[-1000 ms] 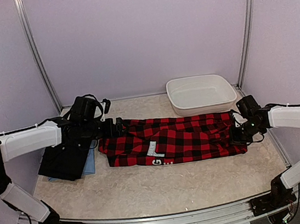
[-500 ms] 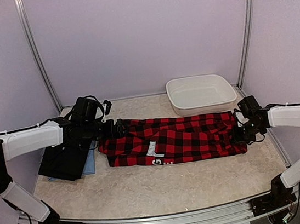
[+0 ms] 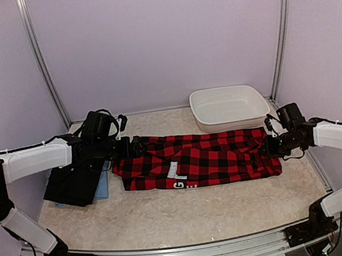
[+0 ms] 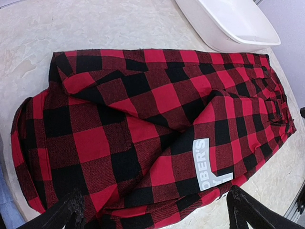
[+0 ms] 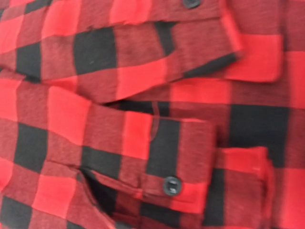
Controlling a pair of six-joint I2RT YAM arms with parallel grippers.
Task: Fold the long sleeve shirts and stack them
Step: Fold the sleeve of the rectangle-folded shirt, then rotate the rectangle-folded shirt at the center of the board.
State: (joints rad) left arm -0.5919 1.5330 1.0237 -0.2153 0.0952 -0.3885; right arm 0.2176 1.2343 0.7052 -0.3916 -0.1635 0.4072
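The soft, limp red-and-black checked flannel shirt (image 3: 194, 159) would likely sag if lifted, so pinch its layered ends; left gripper (image 4: 157, 212) is spread wide, right gripper (image 3: 274, 144) I cannot tell

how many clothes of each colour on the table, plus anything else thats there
red-and-black checked shirt: 1
black shirt: 1
light blue garment, only an edge showing under the black shirt: 1
white basin: 1
total: 4
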